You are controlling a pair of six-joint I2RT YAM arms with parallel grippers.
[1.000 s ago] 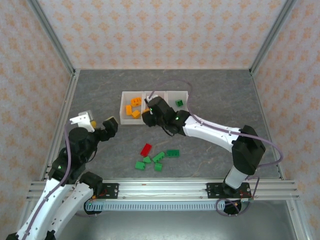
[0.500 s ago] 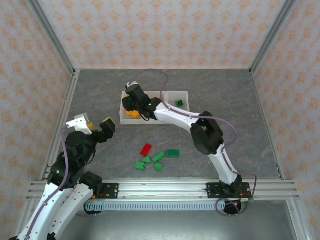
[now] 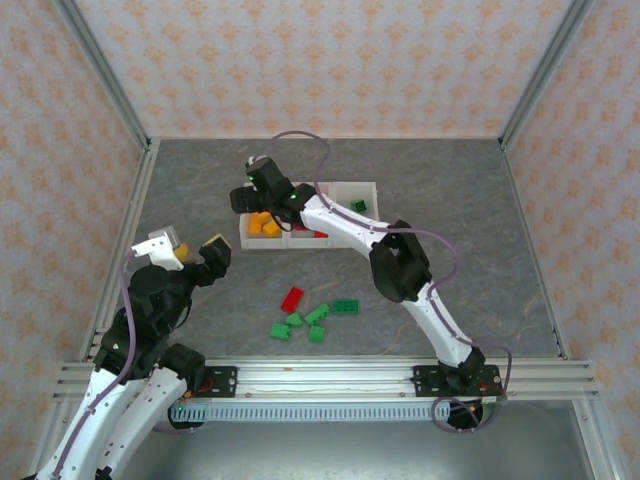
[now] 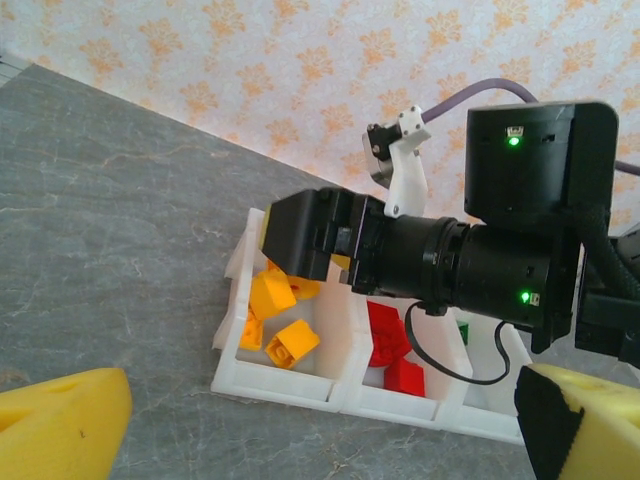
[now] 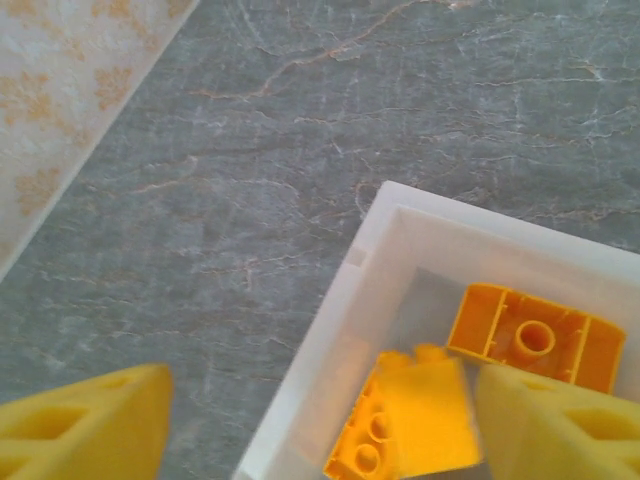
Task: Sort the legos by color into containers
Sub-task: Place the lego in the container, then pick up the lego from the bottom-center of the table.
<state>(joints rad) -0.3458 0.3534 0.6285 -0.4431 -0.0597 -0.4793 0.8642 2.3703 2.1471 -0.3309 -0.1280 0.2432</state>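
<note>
The left arm (image 3: 100,400) and the right arm (image 3: 440,320) start at the rail (image 3: 330,378). They are white tubes with black joints. Thin purple cables (image 3: 300,137) loop along them. Tiny green lights (image 4: 513,141) glow on the right arm's black wrist. The fingers (image 5: 80,425) are yellow.

Bright even light, soft faint shadows, near foreground pads blurred

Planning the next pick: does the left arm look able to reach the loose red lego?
Probably yes: the left pincer is open and nothing stands between it and the red lego.
</note>
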